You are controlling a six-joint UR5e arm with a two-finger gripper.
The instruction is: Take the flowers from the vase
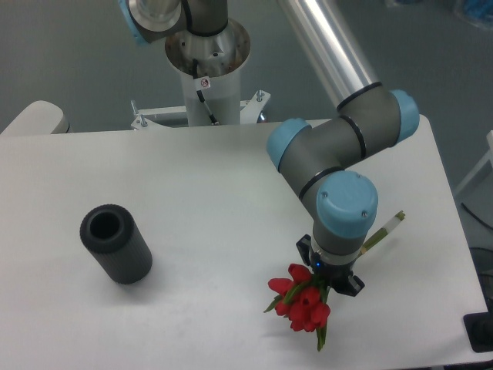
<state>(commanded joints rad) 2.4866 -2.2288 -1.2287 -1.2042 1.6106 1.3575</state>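
Observation:
The flowers (pixel 302 301), a bunch of red tulip buds with green leaves, hang low over the front right of the white table (pixel 216 193). Their pale green stems (pixel 385 230) stick out to the right behind the arm's wrist. My gripper (pixel 330 276) is shut on the flowers just above the buds; its fingers are mostly hidden by the wrist and blooms. The vase (pixel 115 243), a dark grey cylinder with an open round mouth, stands at the left of the table, far from the gripper, with nothing in it.
The arm's base column (pixel 206 69) rises behind the table's far edge. The table's right edge runs close to the gripper, and its front edge lies just below the flowers. A pale rounded object (pixel 35 117) sits at the far left corner.

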